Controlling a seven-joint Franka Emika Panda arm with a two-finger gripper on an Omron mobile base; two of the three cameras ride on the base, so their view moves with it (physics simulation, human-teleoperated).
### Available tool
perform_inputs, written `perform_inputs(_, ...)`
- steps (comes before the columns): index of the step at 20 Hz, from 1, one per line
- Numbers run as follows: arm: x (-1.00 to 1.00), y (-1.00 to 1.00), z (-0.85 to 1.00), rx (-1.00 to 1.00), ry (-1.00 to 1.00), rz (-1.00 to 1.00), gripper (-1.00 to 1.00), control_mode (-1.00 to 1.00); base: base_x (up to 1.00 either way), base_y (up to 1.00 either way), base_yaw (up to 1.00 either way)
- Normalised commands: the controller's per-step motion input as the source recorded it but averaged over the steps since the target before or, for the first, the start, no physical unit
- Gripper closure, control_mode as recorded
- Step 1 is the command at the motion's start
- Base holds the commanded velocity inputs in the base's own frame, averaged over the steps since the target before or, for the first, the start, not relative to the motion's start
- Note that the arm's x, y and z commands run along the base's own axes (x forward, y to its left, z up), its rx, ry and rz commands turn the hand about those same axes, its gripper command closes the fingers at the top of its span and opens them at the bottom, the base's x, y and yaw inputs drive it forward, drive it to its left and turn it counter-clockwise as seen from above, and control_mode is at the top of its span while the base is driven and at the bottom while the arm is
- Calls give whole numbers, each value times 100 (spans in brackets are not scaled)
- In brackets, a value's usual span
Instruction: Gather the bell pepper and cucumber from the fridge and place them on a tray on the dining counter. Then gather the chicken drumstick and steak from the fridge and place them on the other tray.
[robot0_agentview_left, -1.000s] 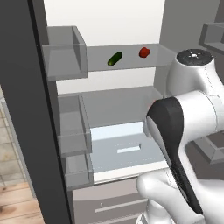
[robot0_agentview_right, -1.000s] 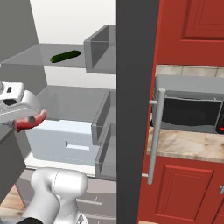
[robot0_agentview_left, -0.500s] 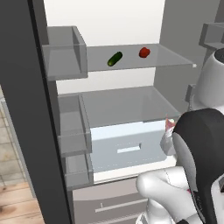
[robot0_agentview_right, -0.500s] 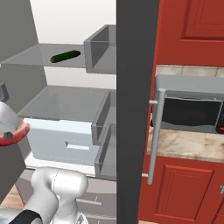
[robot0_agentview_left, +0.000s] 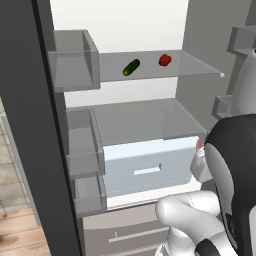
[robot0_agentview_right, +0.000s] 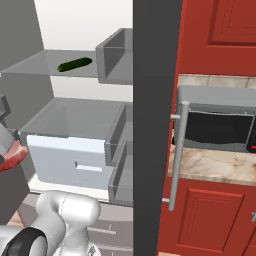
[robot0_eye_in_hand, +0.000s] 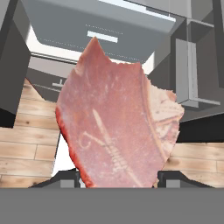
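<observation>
My gripper (robot0_eye_in_hand: 118, 177) is shut on the steak (robot0_eye_in_hand: 116, 131), a flat pinkish-red slab that stands upright between the fingers (robot0_eye_in_hand: 65, 178) in the hand view. An edge of the steak (robot0_agentview_right: 12, 155) shows at the left of the right base view, in front of the open fridge (robot0_agentview_left: 150, 30). The cucumber (robot0_agentview_left: 131, 67) and the red bell pepper (robot0_agentview_left: 165, 60) lie side by side on the upper glass shelf. The cucumber (robot0_agentview_right: 74, 64) is also seen from the right. The chicken drumstick, the trays and the dining counter are out of view.
A pale drawer (robot0_agentview_left: 150, 167) sits under the lower glass shelf. Grey door bins (robot0_agentview_left: 75, 65) line the fridge's left door, with more bins (robot0_agentview_right: 117, 60) on the right one. A microwave (robot0_agentview_right: 215, 125) stands on a beige counter among red cabinets. Wooden floor (robot0_eye_in_hand: 26, 140) lies below.
The arm has drawn back out of the fridge with the steak, swinging toward the right edge of the left base view and the left edge of the right base view.
</observation>
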Motion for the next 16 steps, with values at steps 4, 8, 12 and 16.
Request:
perform_inputs(4, -1, 0, 0, 0, 0, 0, 100, -100, 0, 0, 0)
perform_inputs(8, -13, 0, 0, 0, 0, 0, 100, 100, -31, 0, -2)
perform_inputs(12, 0, 0, 0, 0, 0, 0, 100, 100, -75, 0, -7)
perform_inputs(16, 0, 0, 0, 0, 0, 0, 100, 100, -70, 4, -11)
